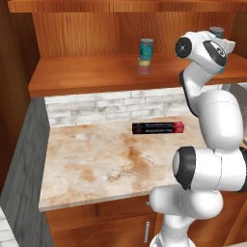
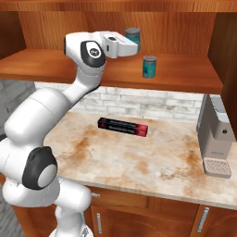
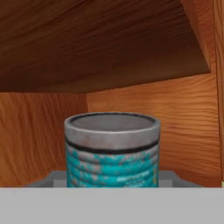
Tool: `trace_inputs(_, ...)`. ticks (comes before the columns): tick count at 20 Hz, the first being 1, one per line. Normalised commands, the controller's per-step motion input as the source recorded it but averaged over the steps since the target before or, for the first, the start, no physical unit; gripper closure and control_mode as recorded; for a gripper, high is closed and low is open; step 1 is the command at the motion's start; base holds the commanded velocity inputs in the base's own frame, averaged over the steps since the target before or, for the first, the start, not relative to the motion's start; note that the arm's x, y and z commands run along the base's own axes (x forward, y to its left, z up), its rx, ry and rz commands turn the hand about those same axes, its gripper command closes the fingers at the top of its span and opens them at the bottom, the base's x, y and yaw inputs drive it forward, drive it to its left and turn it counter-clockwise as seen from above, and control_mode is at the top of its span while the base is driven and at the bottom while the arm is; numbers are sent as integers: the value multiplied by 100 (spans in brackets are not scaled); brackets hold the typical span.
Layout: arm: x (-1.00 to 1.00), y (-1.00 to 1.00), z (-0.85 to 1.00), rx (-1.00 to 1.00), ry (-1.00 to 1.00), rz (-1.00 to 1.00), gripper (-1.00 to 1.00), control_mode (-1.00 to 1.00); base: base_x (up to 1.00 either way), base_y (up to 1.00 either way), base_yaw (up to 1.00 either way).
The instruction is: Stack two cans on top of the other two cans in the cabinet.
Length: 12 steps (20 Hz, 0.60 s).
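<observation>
The teal can [image 3: 112,151] I am carrying stands upright between my fingers, its silver rim up and its long axis vertical, raised off the plank shelf [image 2: 55,65] of the cabinet [image 2: 185,28]; in the right base view it shows as a teal tin [image 2: 133,36] just past my white hand, and my gripper [image 2: 131,46] is closed around it, though the finger pads themselves are hidden behind its body. The relation that counts now is where this tin sits against the lone teal can [image 2: 149,67] standing on the shelf: that one lies lower and off to my right, near but not under my load. So I judge the next move to be a short sideways carry to the right until the two axes line up, then a straight descent. On the other side of my arm a finished pair already stands, a teal tin on a yellow and red tin [image 1: 145,57]. The black-and-red box [image 2: 122,127] lies on the counter [image 2: 139,162] below, well apart.
</observation>
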Motion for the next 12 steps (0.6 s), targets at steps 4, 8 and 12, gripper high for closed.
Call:
trace_inputs(4,-10,-12,0,-6,7,0,100,-100,0,0,0)
trace_inputs(8,-12,-10,0,-1,9,0,100,-100,0,0,0)
trace_inputs(12,-3,-10,0,0,5,0,100,-100,0,0,0)
